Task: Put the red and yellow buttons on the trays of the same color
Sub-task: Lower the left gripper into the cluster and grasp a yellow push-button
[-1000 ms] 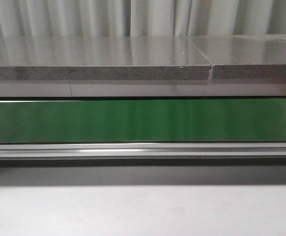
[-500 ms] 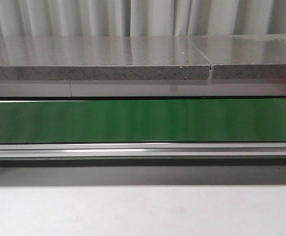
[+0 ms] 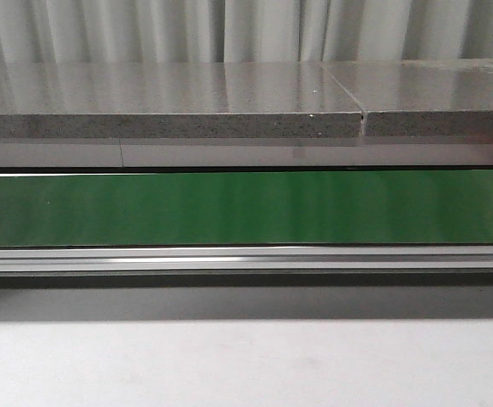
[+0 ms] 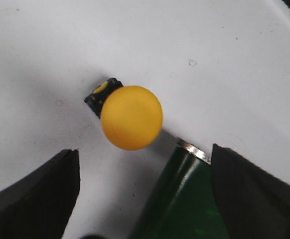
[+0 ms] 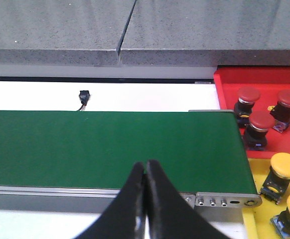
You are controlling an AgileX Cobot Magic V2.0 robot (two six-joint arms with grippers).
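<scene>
While our left gripper [image 4: 142, 199] hangs released, the yellow button [image 4: 131, 117] lies tipped just beyond its fingers, cap toward the camera. Our right gripper [image 5: 146, 199] is clenched over the green belt [image 5: 110, 144]. Front view unchanged.

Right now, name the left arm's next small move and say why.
Probably lower the left gripper and center it on the yellow button: its fingers are spread open, and the button sits on the white surface just beyond them, ungrasped.
</scene>
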